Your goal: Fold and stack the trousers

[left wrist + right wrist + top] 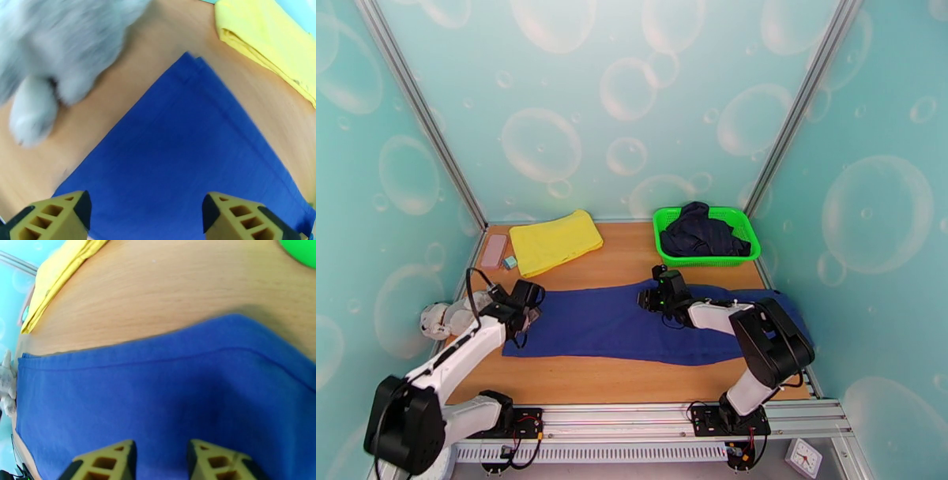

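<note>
The trousers (624, 322) are spread flat along the bench (632, 264), reaching from near its left edge to its right edge and lying closer to the near edge than the far one. They appear to be folded once lengthwise, leg on leg, since a doubled edge is seen at the left end in the left wrist view. This narrow strip is judged ready for a crosswise fold.

The left gripper (528, 306) is held low over the left end of the cloth, its jaws spread wide and nothing between them. That placement suits taking hold of the leg ends. The right gripper (649, 299) is poised over the middle of the strip near its far edge. Its jaws are parted by a narrower gap, and only cloth below is seen through it. No grasp is made out. A soft hump in the cloth is seen beside it.

A yellow cloth (554, 241) is laid folded at the far left corner. A green basket (705, 259) holding a dark garment (701, 229) is set at the far right corner, so both are kept apart from the working strip. A grey plush toy (441, 317) is found at the left edge, just beside the leg ends, where it could be brushed.
</note>
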Action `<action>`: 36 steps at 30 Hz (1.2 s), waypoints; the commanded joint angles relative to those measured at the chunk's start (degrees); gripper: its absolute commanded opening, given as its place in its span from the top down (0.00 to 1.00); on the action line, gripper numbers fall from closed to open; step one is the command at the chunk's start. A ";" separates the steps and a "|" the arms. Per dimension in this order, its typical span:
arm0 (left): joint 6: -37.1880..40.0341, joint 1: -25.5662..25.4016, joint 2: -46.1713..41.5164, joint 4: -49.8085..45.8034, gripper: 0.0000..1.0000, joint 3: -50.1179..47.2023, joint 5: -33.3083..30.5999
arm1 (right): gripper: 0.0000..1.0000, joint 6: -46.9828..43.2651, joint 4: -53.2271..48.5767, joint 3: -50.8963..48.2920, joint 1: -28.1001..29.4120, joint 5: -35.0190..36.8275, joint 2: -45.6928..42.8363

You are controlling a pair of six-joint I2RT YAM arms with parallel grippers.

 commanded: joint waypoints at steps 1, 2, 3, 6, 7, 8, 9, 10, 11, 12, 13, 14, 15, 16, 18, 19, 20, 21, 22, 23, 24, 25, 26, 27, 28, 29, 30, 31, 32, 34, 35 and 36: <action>11.25 3.30 5.99 3.29 0.22 1.90 4.80 | 0.59 -1.71 -0.13 -0.51 0.58 -0.05 -1.63; 12.01 4.17 6.70 4.77 0.22 1.66 5.46 | 0.59 -1.67 -0.12 -0.43 0.57 -0.54 -1.38; 12.66 4.88 7.14 6.14 0.22 1.32 6.14 | 0.59 -1.65 -0.21 -0.23 0.58 -0.82 -1.07; 15.45 6.96 8.42 10.42 0.22 0.23 7.59 | 0.59 -1.67 -0.14 0.01 0.58 -1.65 -0.31; 16.69 8.01 9.26 11.84 0.22 -0.01 9.57 | 0.59 -1.59 -0.16 0.10 0.61 -1.83 -0.09; 17.49 9.30 10.38 12.54 0.22 -0.06 11.45 | 0.59 -1.60 -0.12 0.16 0.58 -1.94 0.08; 17.85 10.14 11.46 12.56 0.22 0.10 12.35 | 0.59 -1.67 -0.18 0.21 0.56 -1.94 0.26; 18.32 10.51 12.49 12.30 0.22 0.41 12.65 | 0.59 -1.64 -0.27 0.21 0.60 -1.88 0.33; 18.76 10.55 13.25 12.42 0.22 0.30 12.80 | 0.59 -1.63 -0.34 0.16 0.48 -1.70 0.28; 19.02 10.61 13.83 12.64 0.22 0.10 13.45 | 0.59 -1.53 -0.25 0.12 0.38 -1.72 0.31; 19.24 10.61 14.48 13.00 0.22 -0.29 14.64 | 0.59 -1.43 -0.01 0.03 0.19 -2.03 0.33; 19.35 10.61 15.03 13.40 0.23 -0.74 15.41 | 0.59 -1.38 0.28 -0.10 0.03 -2.47 0.37; 19.35 10.53 15.64 13.60 0.23 -1.18 15.85 | 0.59 -1.09 0.64 -0.18 -0.14 -2.87 0.39; 19.43 10.52 16.32 13.85 0.24 -1.58 16.50 | 0.59 -0.98 0.85 -0.34 -0.24 -3.12 0.42; 19.70 10.37 16.89 14.86 0.31 -2.69 18.01 | 0.59 -0.88 1.15 -0.45 -0.49 -3.25 0.42; 19.83 10.14 16.93 15.49 0.36 -3.41 18.54 | 0.59 -0.95 1.18 -0.57 -0.71 -3.41 0.30; 19.96 9.94 16.88 16.21 0.43 -3.98 19.19 | 0.59 -0.80 1.33 -0.65 -0.97 -3.53 0.25; 19.97 9.82 16.67 16.89 0.53 -4.52 19.89 | 0.59 -0.72 1.48 -0.80 -1.16 -3.71 0.01; 20.10 9.59 16.29 17.37 0.67 -5.01 20.62 | 0.59 -0.68 1.69 -0.97 -1.36 -4.01 -0.33; 20.23 9.32 15.80 17.69 0.80 -5.20 21.09 | 0.59 -0.63 1.77 -1.17 -1.67 -4.20 -0.74; 20.23 8.90 15.11 17.08 0.93 -5.01 21.18 | 0.59 -0.67 1.77 -1.33 -1.93 -4.16 -1.29; 20.15 8.33 14.07 15.57 0.99 -4.22 20.55 | 0.59 -0.63 1.79 -1.61 -2.28 -4.07 -2.14; 19.98 7.67 12.84 13.64 1.00 -3.00 19.68 | 0.59 -0.48 1.80 -1.93 -2.71 -4.13 -2.78; 19.57 7.10 11.22 10.75 1.00 -1.20 17.85 | 0.59 -0.21 1.86 -2.39 -3.21 -4.50 -3.81; 19.15 6.80 9.52 7.24 1.00 1.38 15.73 | 0.59 0.04 1.86 -2.95 -3.76 -5.02 -4.69; 19.01 6.62 8.24 4.10 1.00 3.05 13.72 | 0.59 0.24 1.83 -3.40 -4.28 -5.49 -5.69; 19.07 6.49 6.92 0.02 1.00 7.47 11.33 | 0.58 0.47 1.86 -3.82 -4.71 -6.14 -6.72; 19.21 6.48 5.97 -3.93 1.00 10.77 8.79 | 0.57 0.42 1.79 -4.26 -5.42 -7.13 -7.63; 19.42 6.53 5.39 -6.83 1.00 13.36 6.55 | 0.56 0.32 3.11 -4.74 -6.02 -8.50 -8.46; 20.20 7.36 5.23 -13.08 1.00 18.68 0.80 | 0.56 0.21 4.56 -6.35 -7.97 -12.82 -10.70; 20.32 7.97 5.56 -15.15 1.00 20.47 -2.00 | 0.56 0.28 5.39 -7.20 -9.01 -15.15 -11.88; 20.53 8.76 6.05 -17.32 1.00 22.04 -4.70 | 0.56 0.31 6.54 -8.19 -10.04 -17.76 -13.50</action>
